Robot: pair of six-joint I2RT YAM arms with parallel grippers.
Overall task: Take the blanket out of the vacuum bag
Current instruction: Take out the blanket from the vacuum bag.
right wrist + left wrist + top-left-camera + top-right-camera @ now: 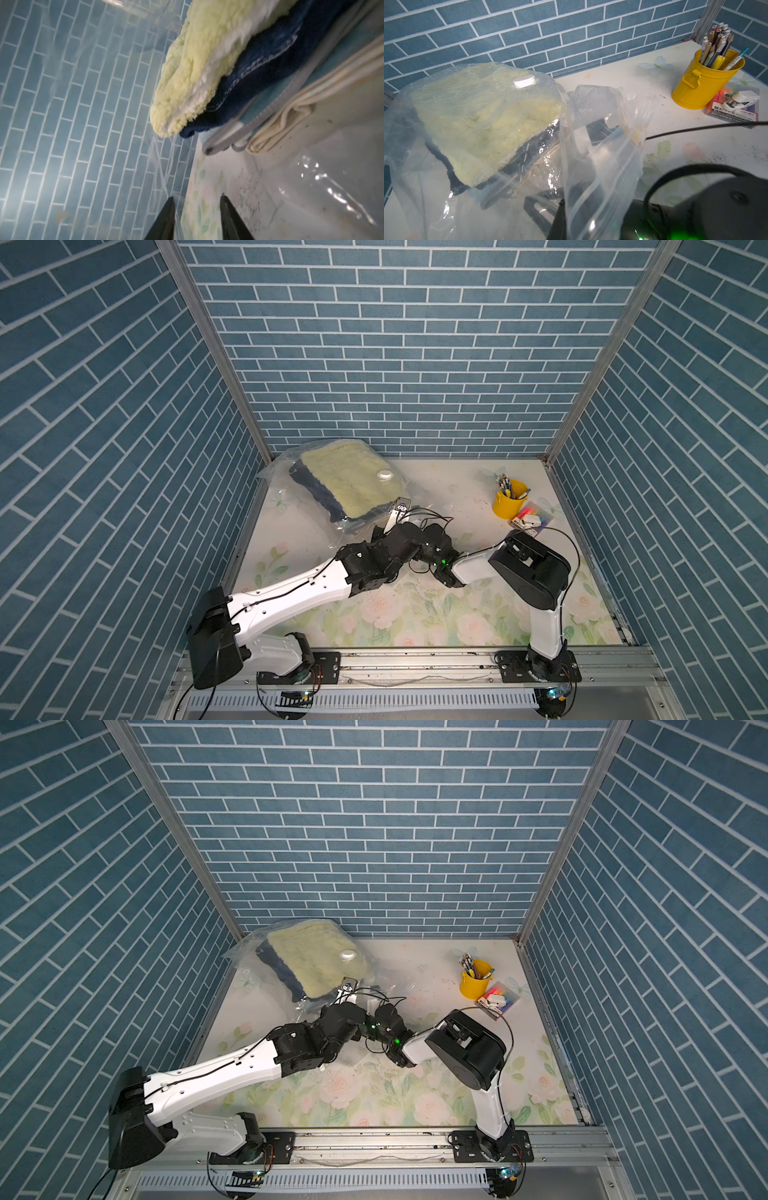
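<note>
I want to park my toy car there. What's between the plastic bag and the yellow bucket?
Nothing: just bare table with a few dark specks between the vacuum bag and the yellow bucket, seen in both top views.

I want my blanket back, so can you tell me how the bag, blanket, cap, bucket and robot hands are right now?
vacuum bag: mouth open.
blanket: folded, inside the bag.
valve cap: on the bag.
yellow bucket: upright, holding pencils.
left gripper: at the bag's mouth; open or shut unclear.
right gripper: partly open, at the bag's mouth.
</note>
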